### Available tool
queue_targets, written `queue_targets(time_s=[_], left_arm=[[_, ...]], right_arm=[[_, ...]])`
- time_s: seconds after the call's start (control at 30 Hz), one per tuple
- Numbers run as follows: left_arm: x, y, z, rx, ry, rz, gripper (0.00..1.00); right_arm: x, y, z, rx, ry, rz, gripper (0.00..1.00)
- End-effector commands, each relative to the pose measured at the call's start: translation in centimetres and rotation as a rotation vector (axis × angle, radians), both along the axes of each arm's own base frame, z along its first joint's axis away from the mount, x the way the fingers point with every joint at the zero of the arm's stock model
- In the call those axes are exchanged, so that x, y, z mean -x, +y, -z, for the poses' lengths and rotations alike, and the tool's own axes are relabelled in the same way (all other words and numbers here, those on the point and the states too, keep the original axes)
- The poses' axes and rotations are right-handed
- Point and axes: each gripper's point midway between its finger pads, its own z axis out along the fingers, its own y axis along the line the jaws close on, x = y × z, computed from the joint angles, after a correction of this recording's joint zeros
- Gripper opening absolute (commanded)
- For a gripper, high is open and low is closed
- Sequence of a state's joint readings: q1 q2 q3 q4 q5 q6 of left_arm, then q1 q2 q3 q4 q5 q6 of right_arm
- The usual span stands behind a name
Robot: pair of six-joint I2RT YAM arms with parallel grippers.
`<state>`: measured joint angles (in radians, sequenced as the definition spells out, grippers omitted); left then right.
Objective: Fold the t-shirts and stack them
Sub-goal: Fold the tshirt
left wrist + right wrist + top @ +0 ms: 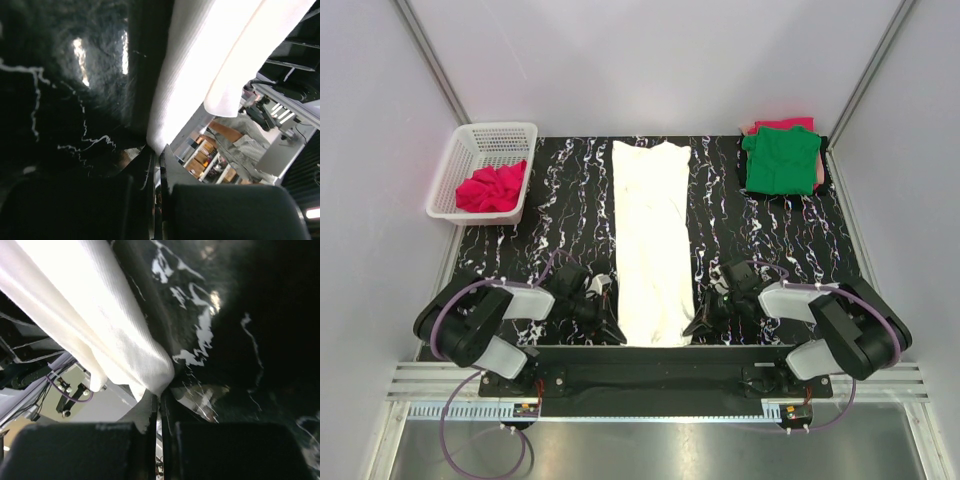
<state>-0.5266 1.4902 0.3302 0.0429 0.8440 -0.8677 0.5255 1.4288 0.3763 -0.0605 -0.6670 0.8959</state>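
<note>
The white t-shirt (652,240) lies folded into a long narrow strip down the middle of the black marbled mat (560,205). My left gripper (613,329) is shut on its near left corner, seen in the left wrist view (159,150) pinching the white t-shirt (190,75). My right gripper (695,325) is shut on the near right corner; the right wrist view (159,399) shows the white t-shirt (95,310) bunched at the fingertips. A folded green t-shirt (780,160) lies on a pinkish-red one (785,125) at the far right. Another pinkish-red t-shirt (492,187) sits crumpled in the basket.
A white plastic basket (470,150) stands at the far left, on the mat's corner. White walls enclose the table on three sides. A metal rail (660,380) runs along the near edge behind the arm bases.
</note>
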Motion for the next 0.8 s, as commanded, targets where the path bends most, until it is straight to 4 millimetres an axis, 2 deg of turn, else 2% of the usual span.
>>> queue_targets(time_s=[0.0,0.13,0.4,0.43,0.47,0.53,0.57,0.67,0.77], left_arm=[[-0.7,2.6,2.5,-0.226,-0.066,-0.043,0.00],[-2.0,1.9,1.1,-0.210,-0.111,-0.053,0.00],[-1.8,2.0,1.7,-0.220,-0.099,-0.045,0.00],[-1.8,2.1,1.8,-0.221,-0.099,-0.047,0.05],[-1.8,2.1,1.8,-0.218,-0.101,-0.046,0.12],[-1.8,2.0,1.7,-0.215,-0.102,-0.049,0.30],[-1.8,2.1,1.8,-0.219,-0.100,-0.050,0.42],[-1.8,2.0,1.8,-0.217,-0.095,-0.051,0.59],[-2.0,2.0,1.7,-0.214,-0.102,-0.055,0.63]], right_arm=[[0.3,-2.4,1.1,0.183,0.024,0.045,0.00],[0.0,-2.2,0.3,0.174,0.008,0.045,0.00],[0.6,-2.3,1.4,0.181,0.039,0.022,0.01],[0.7,-2.4,1.6,0.183,0.044,0.020,0.09],[0.8,-2.4,1.7,0.180,0.052,0.017,0.23],[0.8,-2.3,1.9,0.179,0.058,0.017,0.39],[0.8,-2.4,2.0,0.184,0.060,0.017,0.43],[0.8,-2.3,2.0,0.184,0.054,0.015,0.50],[0.8,-2.5,2.1,0.187,0.049,0.010,0.50]])
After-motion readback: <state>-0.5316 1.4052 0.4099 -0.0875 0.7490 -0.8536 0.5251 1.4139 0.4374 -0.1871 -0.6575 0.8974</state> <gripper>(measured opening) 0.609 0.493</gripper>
